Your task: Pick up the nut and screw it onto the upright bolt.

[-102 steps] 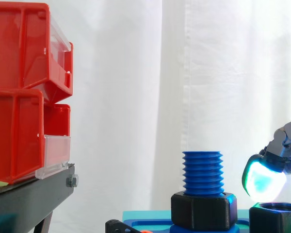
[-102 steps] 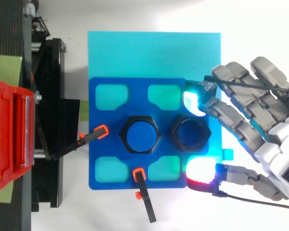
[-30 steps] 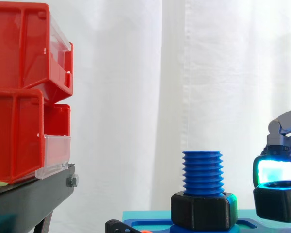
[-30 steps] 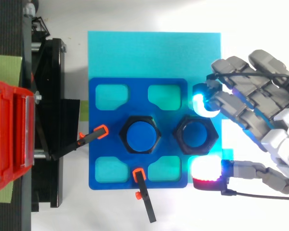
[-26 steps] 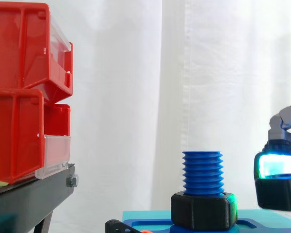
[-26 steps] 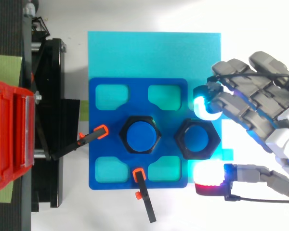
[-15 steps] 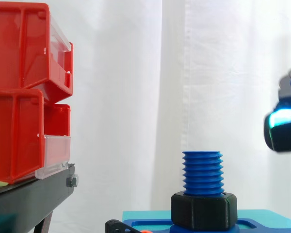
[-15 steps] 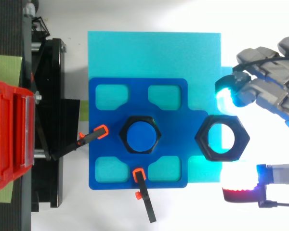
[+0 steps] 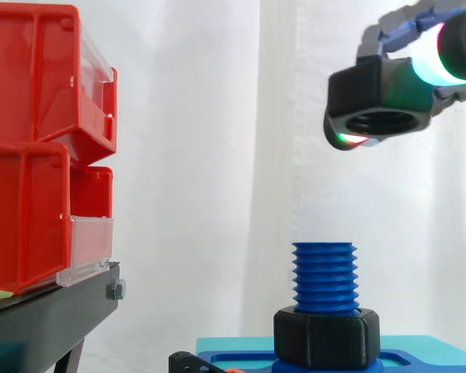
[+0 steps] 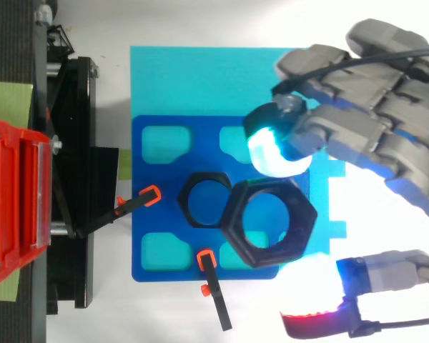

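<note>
My hand [image 10: 372,118] pinches a large black hex nut [image 9: 379,99] between a cyan-glowing fingertip [image 10: 268,148] and a red-glowing thumb pad [image 10: 313,314]. The nut hangs high in the air, slightly tilted, above and a little to the right of the upright blue bolt [image 9: 324,273]. In the top view the nut [image 10: 272,223] overlaps the right edge of the black collar nut [image 10: 200,200] at the bolt's foot. The bolt stands on a blue fixture plate [image 10: 151,214].
The plate lies on a cyan mat [image 10: 222,78], held by two black clamps with orange tips [image 10: 151,194]. Red bins [image 9: 39,148] on a black stand [image 9: 54,311] rise at the left. A white curtain hangs behind.
The hand closed on the nut where it lay on the plate's right side, lifted it well above the bolt's top and carried it left toward the bolt.
</note>
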Controlling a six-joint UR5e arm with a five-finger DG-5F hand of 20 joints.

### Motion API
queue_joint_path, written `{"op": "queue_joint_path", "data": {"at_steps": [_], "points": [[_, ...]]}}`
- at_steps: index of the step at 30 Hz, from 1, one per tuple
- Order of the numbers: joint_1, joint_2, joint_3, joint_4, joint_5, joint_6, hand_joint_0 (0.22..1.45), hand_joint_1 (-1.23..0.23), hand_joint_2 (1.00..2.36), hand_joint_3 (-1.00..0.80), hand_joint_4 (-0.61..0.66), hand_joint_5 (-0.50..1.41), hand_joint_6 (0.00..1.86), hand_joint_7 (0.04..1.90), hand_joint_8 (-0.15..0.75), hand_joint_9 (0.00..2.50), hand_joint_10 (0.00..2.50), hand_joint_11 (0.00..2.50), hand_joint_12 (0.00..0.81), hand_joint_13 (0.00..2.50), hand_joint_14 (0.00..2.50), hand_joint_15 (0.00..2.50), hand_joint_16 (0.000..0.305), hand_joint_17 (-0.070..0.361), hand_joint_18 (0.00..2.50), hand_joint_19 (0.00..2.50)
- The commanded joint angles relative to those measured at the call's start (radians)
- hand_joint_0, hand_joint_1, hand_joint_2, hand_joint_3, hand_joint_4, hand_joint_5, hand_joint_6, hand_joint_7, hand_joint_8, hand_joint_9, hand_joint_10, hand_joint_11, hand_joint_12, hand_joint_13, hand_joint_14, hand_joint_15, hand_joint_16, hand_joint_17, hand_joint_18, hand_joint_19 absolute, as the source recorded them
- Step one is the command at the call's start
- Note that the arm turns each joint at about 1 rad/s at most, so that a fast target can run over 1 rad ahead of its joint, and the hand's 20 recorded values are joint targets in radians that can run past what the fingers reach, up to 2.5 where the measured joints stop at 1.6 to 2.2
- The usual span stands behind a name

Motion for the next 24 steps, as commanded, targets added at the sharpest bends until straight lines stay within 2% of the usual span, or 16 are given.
{"op": "queue_joint_path", "data": {"at_steps": [1,4,9,14,19,24], "points": [[-0.019,-0.023,0.022,0.034,-0.037,-0.028,0.5,-0.56,1.0,-0.5,0.21,-0.16,0.5,1.25,0.252,0.48,0.0,0.0,0.3,0.57,0.0,0.0,0.038,0.086,0.46,0.04],[-0.027,-0.029,0.022,0.04,-0.053,-0.048,0.5,-0.56,1.0,-0.5,0.21,-0.16,0.5,1.24,0.252,0.48,0.0,0.0,0.298,0.57,0.0,0.0,0.038,0.086,0.46,0.05],[-0.05,-0.072,0.022,0.069,-0.105,-0.058,0.5,-0.56,1.0,-0.5,0.21,-0.15,0.5,1.25,0.252,0.48,0.0,0.0,0.3,0.57,0.0,0.0,0.038,0.086,0.46,0.06],[-0.059,-0.092,0.022,0.101,-0.114,-0.062,0.5,-0.56,1.0,-0.5,0.2,-0.15,0.5,1.25,0.252,0.48,0.0,0.0,0.299,0.57,0.0,0.0,0.038,0.086,0.47,0.06],[-0.07,-0.105,0.022,0.096,-0.125,-0.06,0.5,-0.56,1.0,-0.5,0.21,-0.15,0.5,1.25,0.253,0.48,0.0,0.0,0.297,0.58,0.0,0.0,0.038,0.086,0.47,0.05],[-0.071,-0.108,0.022,0.09,-0.133,-0.06,0.51,-0.55,1.0,-0.5,0.2,-0.15,0.5,1.25,0.254,0.49,0.0,0.0,0.297,0.58,0.0,0.0,0.038,0.086,0.48,0.06]]}}
